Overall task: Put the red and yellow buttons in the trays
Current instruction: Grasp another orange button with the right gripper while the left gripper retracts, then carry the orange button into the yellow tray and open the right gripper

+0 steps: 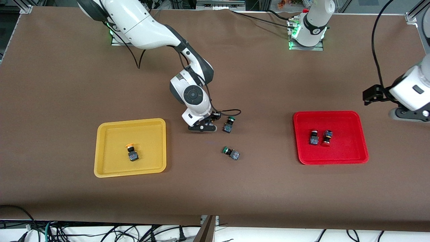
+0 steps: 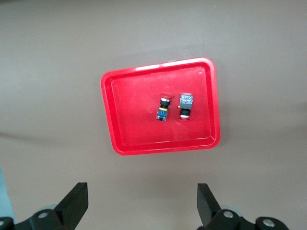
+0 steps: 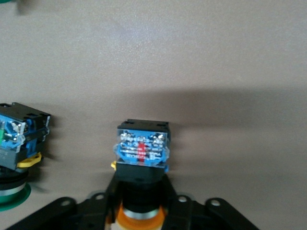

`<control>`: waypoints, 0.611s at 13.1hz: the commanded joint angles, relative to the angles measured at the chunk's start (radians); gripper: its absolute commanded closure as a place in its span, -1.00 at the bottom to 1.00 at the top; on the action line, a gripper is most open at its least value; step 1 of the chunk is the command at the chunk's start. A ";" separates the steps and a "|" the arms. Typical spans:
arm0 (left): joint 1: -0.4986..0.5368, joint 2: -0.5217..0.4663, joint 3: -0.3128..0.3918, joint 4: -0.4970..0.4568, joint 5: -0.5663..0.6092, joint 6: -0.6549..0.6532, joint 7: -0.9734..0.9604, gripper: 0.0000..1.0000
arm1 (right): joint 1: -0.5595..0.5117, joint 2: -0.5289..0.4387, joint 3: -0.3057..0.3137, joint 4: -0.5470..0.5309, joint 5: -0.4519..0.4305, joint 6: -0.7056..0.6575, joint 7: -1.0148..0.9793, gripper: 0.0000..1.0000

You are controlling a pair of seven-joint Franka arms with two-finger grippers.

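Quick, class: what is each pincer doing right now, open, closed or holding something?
Left pincer: open, empty, over bare table by the red tray.
Right pincer: shut on a yellow button, beside a green button.

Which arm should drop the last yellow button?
Right. Its tool is shut on the yellow button, beside the yellow tray. The left tool waits open over bare table by the red tray.
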 commanded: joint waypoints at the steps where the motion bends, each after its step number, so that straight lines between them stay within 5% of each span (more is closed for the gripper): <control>1: -0.049 -0.245 0.120 -0.319 -0.159 0.121 -0.002 -1.00 | -0.005 -0.030 -0.007 -0.020 -0.012 -0.002 -0.013 1.00; 3: -0.067 -0.372 0.128 -0.484 -0.160 0.223 -0.002 -1.00 | -0.010 -0.071 -0.048 -0.008 -0.012 -0.085 -0.065 1.00; 8: -0.061 -0.347 0.119 -0.448 -0.158 0.218 0.000 -1.00 | -0.011 -0.153 -0.258 -0.014 -0.012 -0.243 -0.469 1.00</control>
